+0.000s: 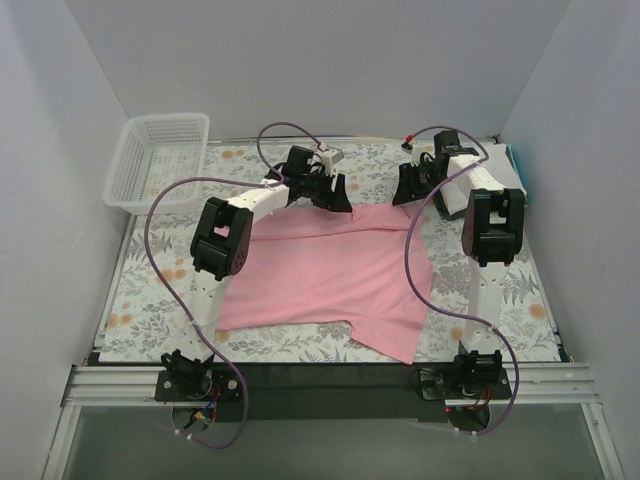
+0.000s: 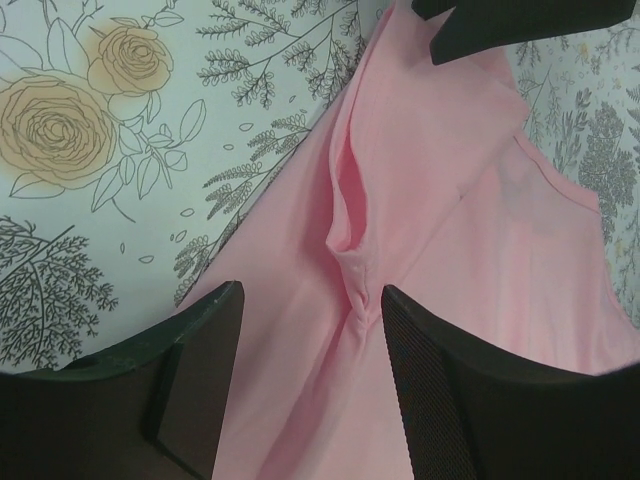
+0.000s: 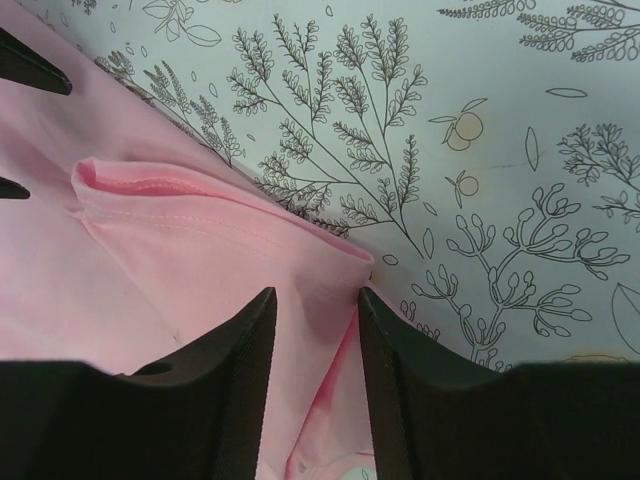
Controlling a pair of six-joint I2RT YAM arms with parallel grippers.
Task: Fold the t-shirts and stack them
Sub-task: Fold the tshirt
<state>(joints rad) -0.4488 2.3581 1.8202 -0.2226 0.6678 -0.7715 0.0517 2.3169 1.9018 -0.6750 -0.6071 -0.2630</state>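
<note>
A plain pink t-shirt (image 1: 330, 270) lies spread across the middle of the floral tablecloth, its far edge under both grippers. My left gripper (image 1: 335, 200) sits low on the middle of that edge. Its jaws (image 2: 310, 292) stand open, with a puckered ridge of pink cloth (image 2: 450, 200) in the gap next to the right finger. My right gripper (image 1: 408, 192) is at the far right corner. Its jaws (image 3: 316, 295) are open astride the folded hem corner of the shirt (image 3: 180, 270). A folded white t-shirt with a teal edge (image 1: 517, 165) lies at the back right.
A white mesh basket (image 1: 160, 160) stands at the back left corner. The tablecloth (image 1: 150, 300) shows bare to the left of the shirt and along the back. White walls close in on three sides. The two grippers are close together, each showing in the other's wrist view.
</note>
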